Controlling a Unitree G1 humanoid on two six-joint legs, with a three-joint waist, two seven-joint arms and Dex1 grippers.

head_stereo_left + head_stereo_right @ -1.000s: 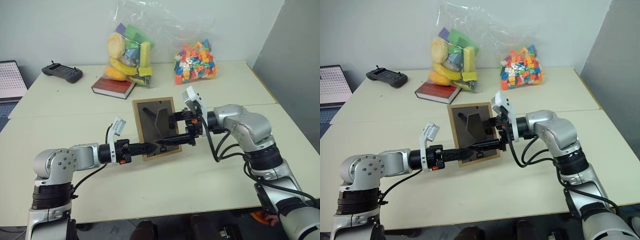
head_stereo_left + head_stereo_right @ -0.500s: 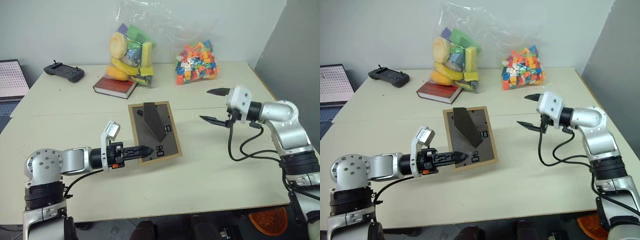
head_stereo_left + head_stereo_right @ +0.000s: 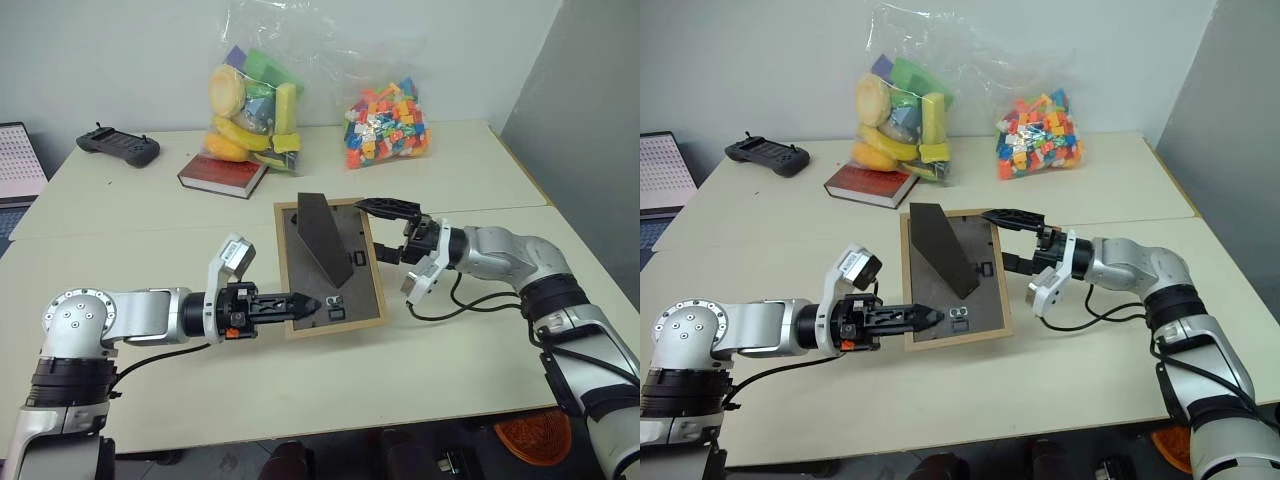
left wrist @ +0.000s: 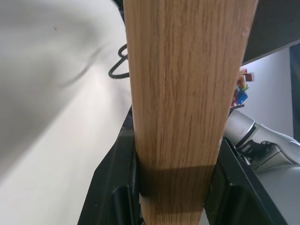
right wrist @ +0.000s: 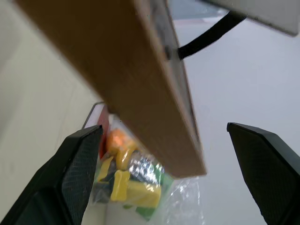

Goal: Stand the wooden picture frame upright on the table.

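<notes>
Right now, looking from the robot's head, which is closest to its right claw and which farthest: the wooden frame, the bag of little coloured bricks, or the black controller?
1. The wooden picture frame: right at the right gripper, whose open fingers straddle its edge.
2. The bag of coloured bricks: behind the gripper, toward the table's far edge.
3. The black controller: far-left corner, clearly farthest.

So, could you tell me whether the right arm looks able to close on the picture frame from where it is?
Probably yes: the right claw is open, its fingers straddling the wooden picture frame's right edge, with nothing between them.
</notes>
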